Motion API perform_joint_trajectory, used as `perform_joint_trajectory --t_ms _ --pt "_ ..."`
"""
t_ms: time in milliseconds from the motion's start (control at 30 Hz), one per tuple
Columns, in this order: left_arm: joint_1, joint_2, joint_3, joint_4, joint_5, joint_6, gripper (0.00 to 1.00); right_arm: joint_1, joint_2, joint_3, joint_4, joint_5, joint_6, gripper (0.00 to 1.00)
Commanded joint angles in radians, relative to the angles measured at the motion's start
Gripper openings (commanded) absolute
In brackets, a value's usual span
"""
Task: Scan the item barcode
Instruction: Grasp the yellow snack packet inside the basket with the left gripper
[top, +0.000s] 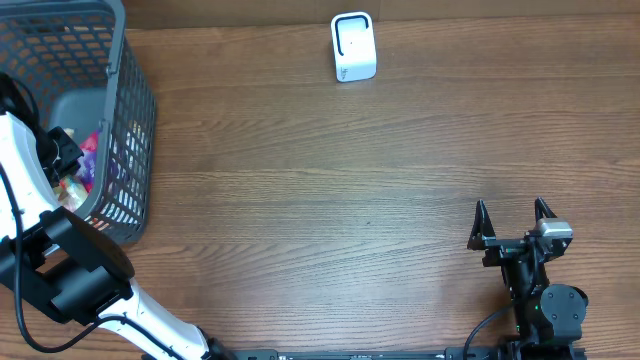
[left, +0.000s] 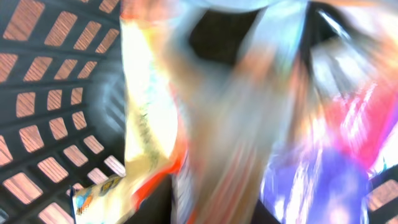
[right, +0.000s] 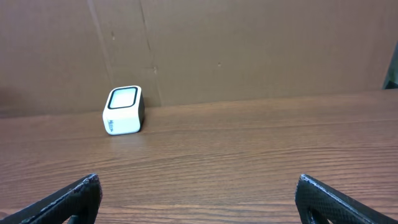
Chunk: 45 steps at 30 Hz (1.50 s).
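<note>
My left arm reaches down into the grey mesh basket (top: 132, 120) at the left, its gripper (top: 62, 150) over colourful snack packets (top: 88, 160). The left wrist view is badly blurred. A pale orange-striped packet (left: 249, 124) fills it and runs down between the dark fingers of the gripper (left: 211, 208), with a yellow packet (left: 146, 130) to the left and a purple one (left: 329, 180) to the right. No barcode is readable. The white scanner (top: 353, 46) (right: 123, 110) stands at the far edge of the table. My right gripper (top: 512, 225) (right: 199, 193) rests open near the front right, holding nothing.
The basket's lattice wall (left: 50, 124) closes in tightly round the left gripper. A brown cardboard wall (right: 249, 50) rises behind the scanner. Bare wooden table (top: 350, 200) lies between basket, scanner and right arm.
</note>
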Motion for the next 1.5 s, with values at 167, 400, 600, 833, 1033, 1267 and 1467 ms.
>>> perform_joint_trajectory --t_ms 167,400,600,833,1033,1267,1467 --pt "0.007 -0.002 -0.003 0.002 -0.011 0.019 0.37 -0.002 -0.008 -0.01 0.006 0.006 -0.003 1.0" --pt "0.007 0.0 -0.034 -0.008 -0.011 0.034 0.36 -0.002 -0.008 -0.01 0.006 0.005 -0.003 1.0" --pt "0.007 0.002 -0.069 -0.006 -0.066 0.041 0.36 -0.002 -0.008 -0.01 0.006 0.005 -0.003 1.0" --pt "0.007 0.002 -0.058 -0.01 -0.114 0.04 0.04 -0.002 -0.008 -0.01 0.006 0.006 -0.003 1.0" --pt "0.005 0.001 0.126 -0.101 -0.062 -0.006 0.04 -0.002 -0.008 -0.01 0.006 0.005 -0.003 1.0" --pt "0.005 -0.027 0.473 -0.167 0.302 -0.005 0.04 -0.002 -0.008 -0.01 0.006 0.006 -0.003 1.0" --pt "-0.006 -0.086 0.625 -0.18 0.325 -0.005 0.04 -0.002 -0.008 -0.01 0.006 0.006 -0.003 1.0"
